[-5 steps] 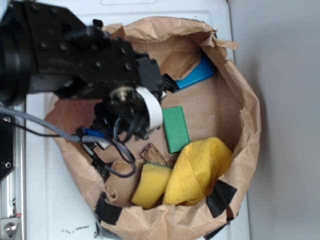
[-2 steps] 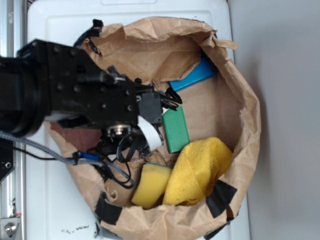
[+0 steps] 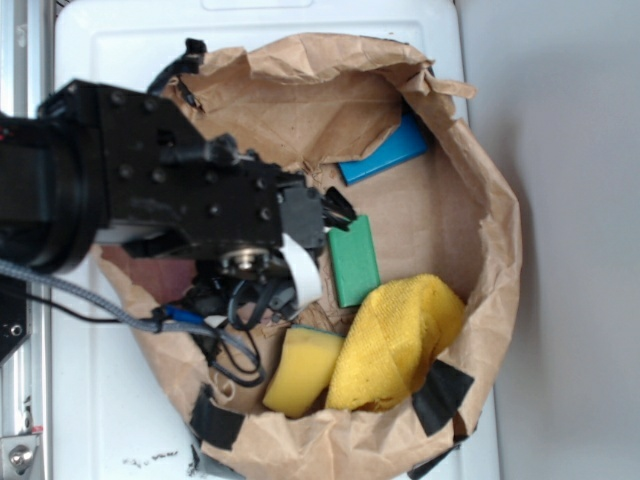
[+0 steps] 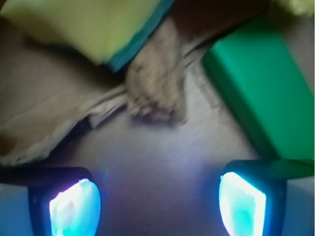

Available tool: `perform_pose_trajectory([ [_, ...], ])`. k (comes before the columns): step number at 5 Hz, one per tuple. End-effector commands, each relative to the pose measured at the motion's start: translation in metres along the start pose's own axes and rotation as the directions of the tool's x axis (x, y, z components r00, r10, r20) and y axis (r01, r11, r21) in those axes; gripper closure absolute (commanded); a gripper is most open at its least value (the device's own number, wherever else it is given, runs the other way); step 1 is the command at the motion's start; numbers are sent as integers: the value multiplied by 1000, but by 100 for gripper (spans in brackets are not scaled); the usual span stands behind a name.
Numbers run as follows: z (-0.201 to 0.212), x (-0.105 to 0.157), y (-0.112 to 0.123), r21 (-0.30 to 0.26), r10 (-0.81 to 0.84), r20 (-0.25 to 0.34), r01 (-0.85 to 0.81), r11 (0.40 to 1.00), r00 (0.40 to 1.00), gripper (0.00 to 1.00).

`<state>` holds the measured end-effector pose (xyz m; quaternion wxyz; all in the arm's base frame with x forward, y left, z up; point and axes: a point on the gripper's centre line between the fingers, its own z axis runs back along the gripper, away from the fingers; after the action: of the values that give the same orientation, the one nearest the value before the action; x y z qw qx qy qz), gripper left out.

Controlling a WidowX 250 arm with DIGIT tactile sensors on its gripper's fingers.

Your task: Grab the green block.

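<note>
Pincer (image 4: 157, 204) fingers stood wide apart over the brown paper floor of the bag (image 3: 480, 180), holding nothing, with the right-hand pad (image 4: 242, 204) just at the near end of the green block (image 4: 256, 88). That block lay flat on the paper mid-bag, beside the arm's black body, with the yellow sponge (image 3: 300, 368) and yellow cloth (image 3: 400, 335) next to it. Farther off, the blue block (image 3: 385, 155) leaned against the bag's wall, all atop the white tabletop (image 3: 130, 40).

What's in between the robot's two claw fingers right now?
Only bare brown paper. The wrist view shows the gripper open with nothing inside, and the green block off by one finger.
</note>
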<state>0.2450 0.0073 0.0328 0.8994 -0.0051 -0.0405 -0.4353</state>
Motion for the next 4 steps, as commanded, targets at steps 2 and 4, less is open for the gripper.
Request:
perform_pose_trajectory([
  [2, 23, 36, 57, 1, 60, 21, -60, 998, 998, 0],
  [4, -6, 21, 62, 64, 8, 34, -10, 998, 999, 0],
])
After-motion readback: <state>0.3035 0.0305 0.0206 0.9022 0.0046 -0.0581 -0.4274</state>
